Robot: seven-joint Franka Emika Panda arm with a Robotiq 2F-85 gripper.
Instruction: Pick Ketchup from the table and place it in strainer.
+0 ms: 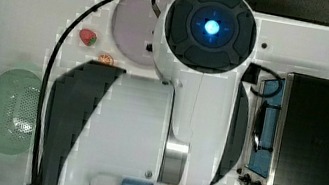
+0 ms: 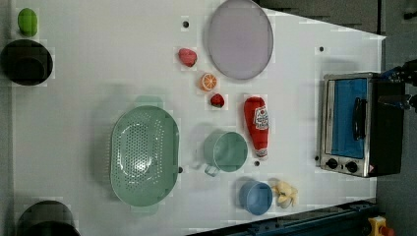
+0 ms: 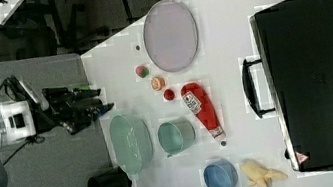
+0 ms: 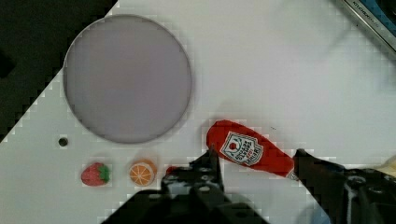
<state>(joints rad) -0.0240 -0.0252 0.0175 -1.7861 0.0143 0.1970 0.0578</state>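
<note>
Ketchup (image 2: pixel 256 125) lies on its side near the middle of the left view, cap toward the lower edge, just right of a round green cup (image 2: pixel 225 151). The strainer (image 2: pixel 144 155) sits lower left of centre, apart from the bottle with the cup between them, so a carry would have to clear that cup. A strawberry (image 2: pixel 217 100), an orange slice (image 2: pixel 209 81) and a grey plate (image 2: pixel 239 38) are ranged above the bottle; a toaster oven (image 2: pixel 351 123) stands at the right.

In the top view the arm's white body covers the centre of the frame and hides the bottle, probably because it hangs straight above it. The strainer shows near the left edge, beside a dark link.

The right view gives what the top view cannot: the gripper (image 3: pixel 96 108) in profile at centre left, held well clear of the table, with the bottle lying bare right of centre.

In the wrist view the bottle lies slantwise low in the frame, and the two dark fingers (image 4: pixel 208 170) stand apart toward either end of it, holding nothing. They seem lined up along its length, not across its body, though the height above it is hard to judge.
</note>
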